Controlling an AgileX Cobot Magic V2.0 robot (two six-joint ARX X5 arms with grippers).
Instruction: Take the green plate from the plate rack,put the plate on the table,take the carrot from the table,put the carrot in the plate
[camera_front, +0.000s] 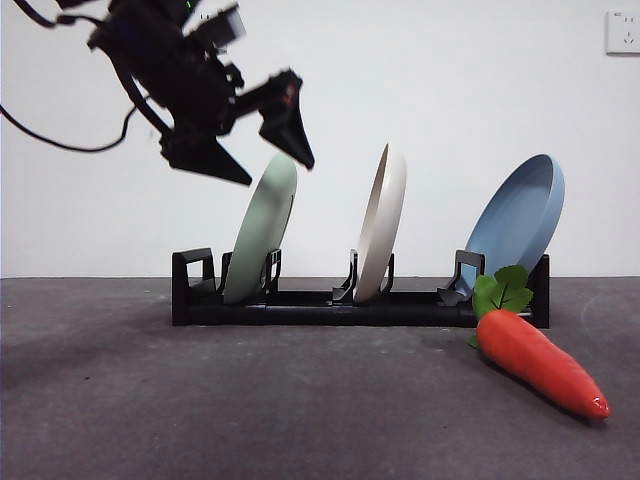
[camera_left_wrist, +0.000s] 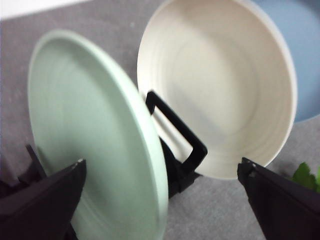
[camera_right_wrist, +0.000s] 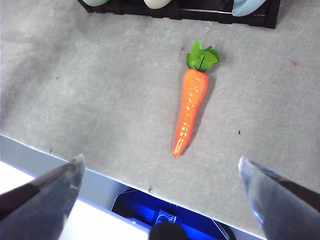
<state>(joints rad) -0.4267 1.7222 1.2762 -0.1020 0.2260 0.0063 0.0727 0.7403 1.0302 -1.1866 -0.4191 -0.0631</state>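
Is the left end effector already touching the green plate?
Apart. In the front view the left end effector hangs open above the green plate, with white wall visible between its tips and the rim.

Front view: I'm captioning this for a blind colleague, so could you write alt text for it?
An open end effector hovers just above the green plate, which stands in a black plate rack beside a cream plate and a blue plate. A carrot lies on the table.

Open table (camera_front: 200, 400) around carrot (camera_front: 540, 365)
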